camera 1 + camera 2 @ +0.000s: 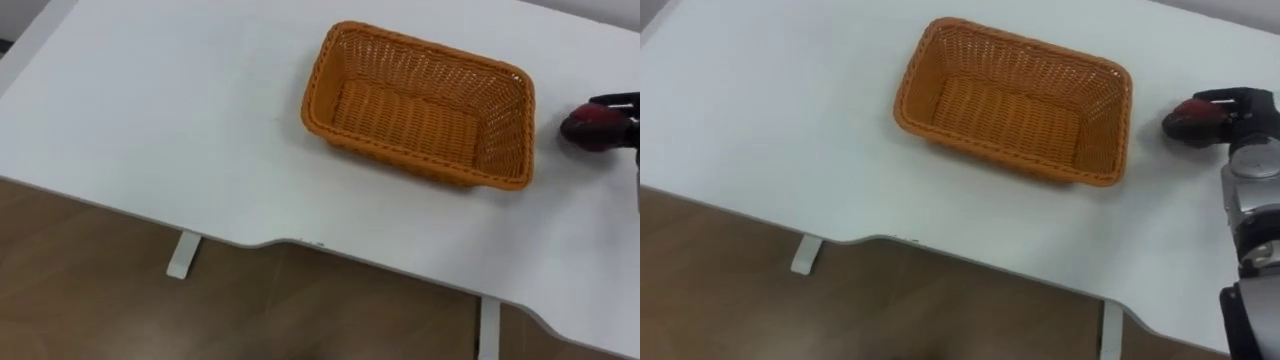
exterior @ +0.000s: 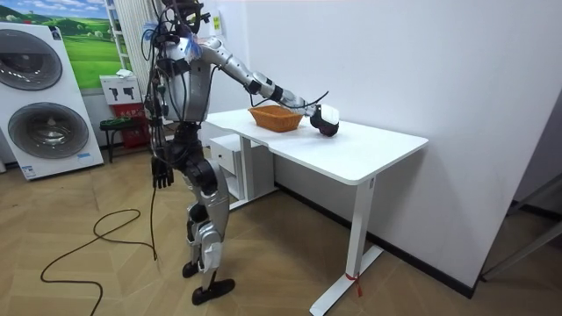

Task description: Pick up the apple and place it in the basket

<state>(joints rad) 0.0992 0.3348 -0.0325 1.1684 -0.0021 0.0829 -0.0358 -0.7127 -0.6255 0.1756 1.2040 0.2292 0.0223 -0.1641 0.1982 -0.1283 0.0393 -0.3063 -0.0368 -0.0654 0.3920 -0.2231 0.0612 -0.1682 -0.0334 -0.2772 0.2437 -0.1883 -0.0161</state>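
Apple (image 1: 1190, 122), dark red, sits in my right hand (image 1: 1238, 106), whose dark fingers curl over its top and clamp it. I see it just to the right of the basket (image 1: 990, 146), apart from the rim; I cannot tell whether it touches the white surface (image 1: 760, 110). The basket is orange wicker, rectangular, standing upright on that surface. In the room view my right arm stretches past the basket, while my left hand (image 2: 162, 173) hangs at my side, well away from the basket, fingers relaxed.
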